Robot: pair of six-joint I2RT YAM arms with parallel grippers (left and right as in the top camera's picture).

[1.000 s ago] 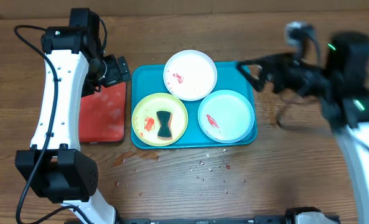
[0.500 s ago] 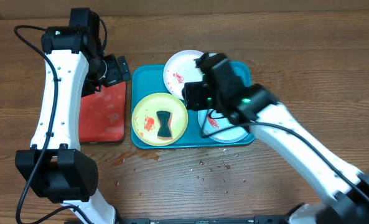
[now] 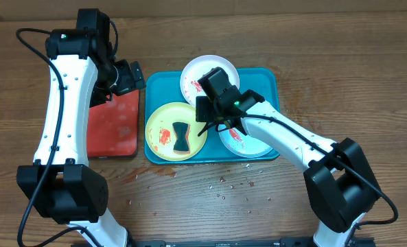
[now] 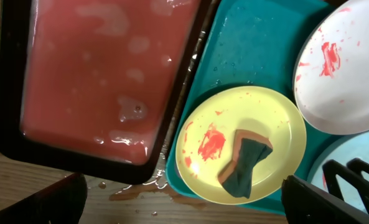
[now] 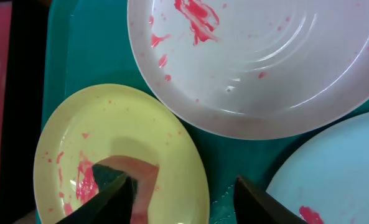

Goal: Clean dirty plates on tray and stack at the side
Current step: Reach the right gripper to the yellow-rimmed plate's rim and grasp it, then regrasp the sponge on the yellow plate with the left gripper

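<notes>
A large teal-blue rectangular plastic tray [image 3: 163, 86] with rounded corners and a raised rim lies on the brown wooden counter [image 3: 327, 41]. It carries all three small round plates, none of them stacked.

The white plate [image 5: 252, 68] sits at the tray's far edge. A red sauce smear and scattered red specks mark its ringed inner surface.

The yellow-green plate [image 4: 234, 118] is at the near left of the tray. A red smear lies left of its centre, with fine specks around it. On this plate rests a dark green sponge [image 4: 245, 165] with a brown underside, pinched in at the middle like a bow.

The white plate's rim lies just beside the yellow-green one. Whether the two touch cannot be told.

The pale plate with the light green rim [image 3: 261, 140] is at the near right, partly covered by the right arm. A red smear shows on its surface.

The right pincer [image 5: 183, 190] is over the tray, between the yellow-green and pale plates. Its fingers are spread apart with nothing between them.

The left pincer [image 4: 184, 190] is above the far end of a smaller red tray with a dark rim [image 4: 97, 74], just left of the teal tray. It too is spread wide and empty.

The red tray is wet, with a cloudy pinkish film. Small crumbs and red specks [image 3: 224, 182] dot the counter in front of the teal tray.
</notes>
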